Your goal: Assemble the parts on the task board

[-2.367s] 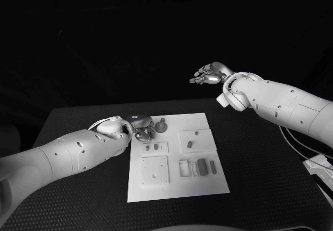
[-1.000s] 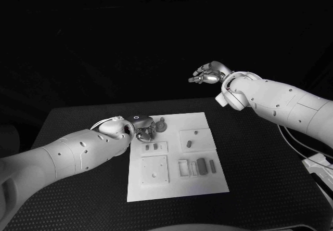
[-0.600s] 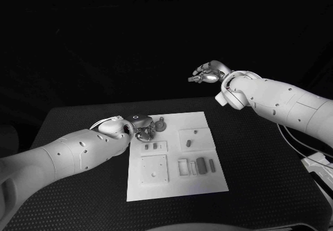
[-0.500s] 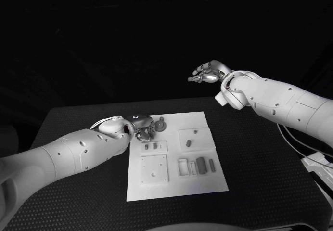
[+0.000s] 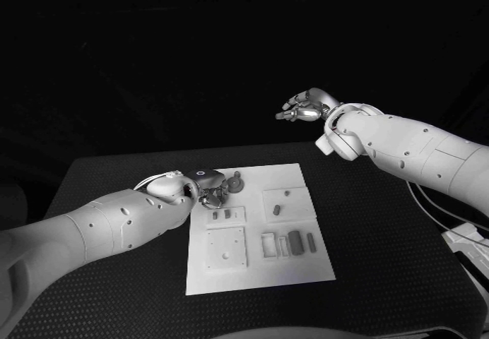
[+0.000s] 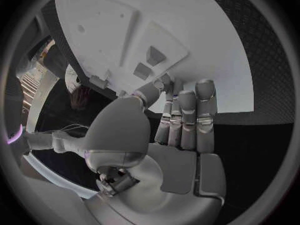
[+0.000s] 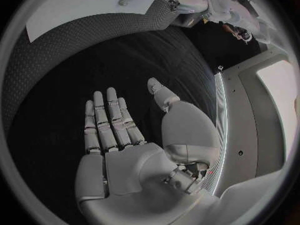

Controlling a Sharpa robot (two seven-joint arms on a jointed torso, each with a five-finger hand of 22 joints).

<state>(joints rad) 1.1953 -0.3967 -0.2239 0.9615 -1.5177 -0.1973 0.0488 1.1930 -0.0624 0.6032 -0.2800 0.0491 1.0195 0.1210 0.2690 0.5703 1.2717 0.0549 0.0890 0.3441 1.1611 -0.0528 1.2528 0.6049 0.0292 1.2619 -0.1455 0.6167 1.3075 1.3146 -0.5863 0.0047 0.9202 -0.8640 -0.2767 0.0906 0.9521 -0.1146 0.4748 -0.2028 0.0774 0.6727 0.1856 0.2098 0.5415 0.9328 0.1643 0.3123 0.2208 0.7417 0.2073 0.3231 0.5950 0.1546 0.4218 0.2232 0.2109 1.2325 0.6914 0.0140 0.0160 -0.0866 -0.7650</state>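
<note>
The white task board (image 5: 306,268) lies in the middle of the black table. My left hand (image 5: 209,191) is at the board's far-left corner. Its thumb and a fingertip (image 6: 167,85) are close together beside a small round part with a stem (image 5: 235,184) that lies on the board (image 6: 187,25). The other fingers lie straight, side by side. My right hand (image 5: 304,109) is raised high beyond the table's far edge. Its palm is flat, its fingers (image 7: 109,122) are loosely curled, and it holds nothing.
On the board are a square plate with a pill-shaped part (image 5: 277,209), a small plate with two short parts (image 5: 226,215), a holed plate (image 5: 226,251), a frame (image 5: 271,246) and two long parts (image 5: 304,243). Bare black table surrounds the board.
The left hand has shifted only a trifle at the board's far-left corner, the round part still on the board beside its fingertips. The right hand stays raised.
</note>
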